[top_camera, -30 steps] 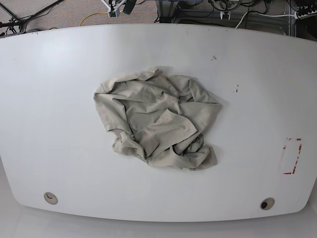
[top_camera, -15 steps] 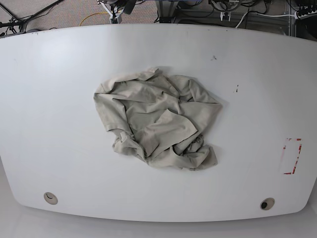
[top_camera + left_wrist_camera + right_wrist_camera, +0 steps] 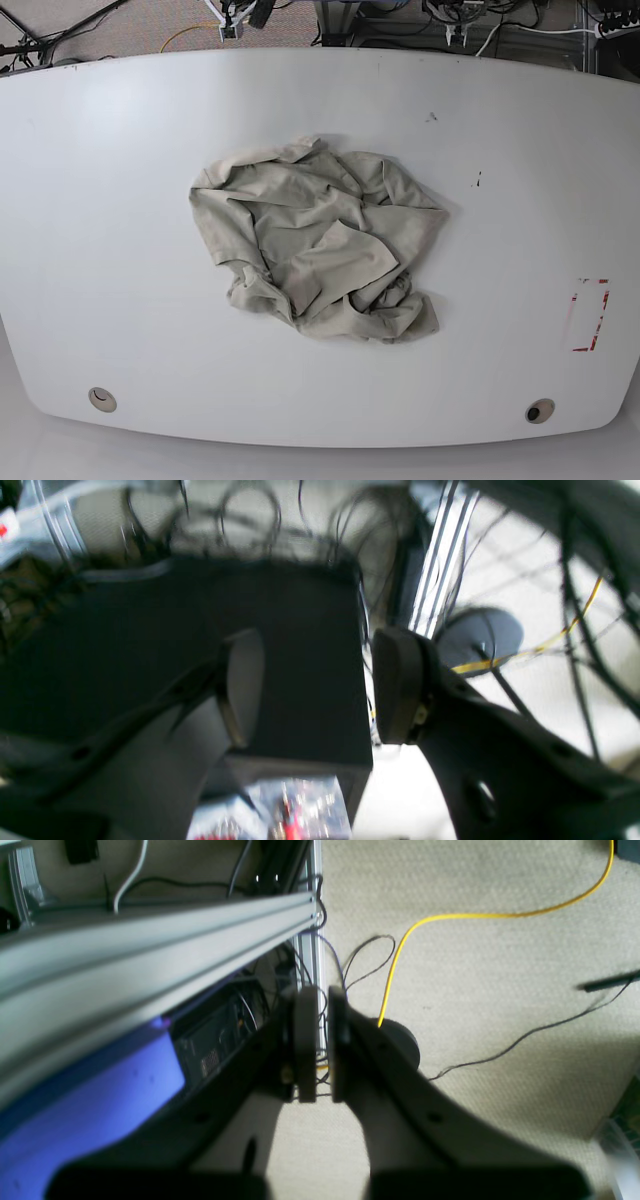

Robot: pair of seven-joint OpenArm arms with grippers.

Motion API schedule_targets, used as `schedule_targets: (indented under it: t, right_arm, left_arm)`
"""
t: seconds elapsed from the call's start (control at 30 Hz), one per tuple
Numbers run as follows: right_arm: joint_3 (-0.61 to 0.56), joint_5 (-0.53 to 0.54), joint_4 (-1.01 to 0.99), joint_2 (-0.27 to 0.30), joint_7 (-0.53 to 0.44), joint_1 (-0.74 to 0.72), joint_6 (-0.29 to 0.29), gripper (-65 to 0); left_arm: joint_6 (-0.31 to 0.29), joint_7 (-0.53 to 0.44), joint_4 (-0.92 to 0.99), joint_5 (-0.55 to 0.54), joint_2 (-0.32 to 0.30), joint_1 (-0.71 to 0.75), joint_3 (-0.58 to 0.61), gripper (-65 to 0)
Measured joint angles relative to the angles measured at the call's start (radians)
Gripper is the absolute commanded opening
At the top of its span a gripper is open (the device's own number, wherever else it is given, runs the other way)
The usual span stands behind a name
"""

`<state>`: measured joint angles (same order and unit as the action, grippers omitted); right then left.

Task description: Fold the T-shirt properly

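The T-shirt (image 3: 315,245) lies crumpled in a pale beige heap in the middle of the white table (image 3: 120,200); its collar and sleeves are lost in the folds. Neither gripper is near it. My left gripper (image 3: 320,685) is open and empty, held beyond the table over dark equipment and cables. My right gripper (image 3: 320,1040) has its pads nearly touching with nothing between them, and hangs over carpet next to an aluminium rail. The T-shirt shows in neither wrist view.
A red-marked rectangle (image 3: 588,315) sits near the table's right edge. Two round holes (image 3: 101,399) (image 3: 539,411) lie near the front edge. Cables and frame parts (image 3: 450,20) crowd the floor behind the far edge. A yellow cable (image 3: 450,920) crosses the carpet.
The T-shirt has not moved. Only small parts at the table's far edge shift slightly.
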<state>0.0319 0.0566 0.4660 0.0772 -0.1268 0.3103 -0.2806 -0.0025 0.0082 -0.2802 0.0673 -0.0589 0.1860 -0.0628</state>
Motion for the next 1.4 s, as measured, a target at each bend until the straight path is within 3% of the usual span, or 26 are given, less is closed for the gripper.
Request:
schedule_targets:
  t: [0.27,0.73,1.0,1.4]
  right_arm:
    - [0.0,-0.002,0.181,-0.027,0.032,0.107,0.0,-62.1]
    - [0.003,-0.002,0.487,-0.025,0.129,0.293,0.003,-62.1]
    - [0.005,-0.001,0.681,-0.021,0.15,0.412,0.002,-62.1]
    - [0.006,0.0,0.977,-0.016,0.182,0.605,0.001,-62.1]
  left_arm:
    - [0.002,0.008,-0.199,0.0,-0.002,0.126,0.0,-32.9]
    - [0.003,0.013,-0.518,0.001,-0.026,0.352,0.0,-33.1]
    - [0.0,0.144,-0.807,0.0,-0.021,0.492,0.0,-33.1]
    - [0.002,0.21,-1.185,0.0,-0.025,0.705,-0.004,-33.1]
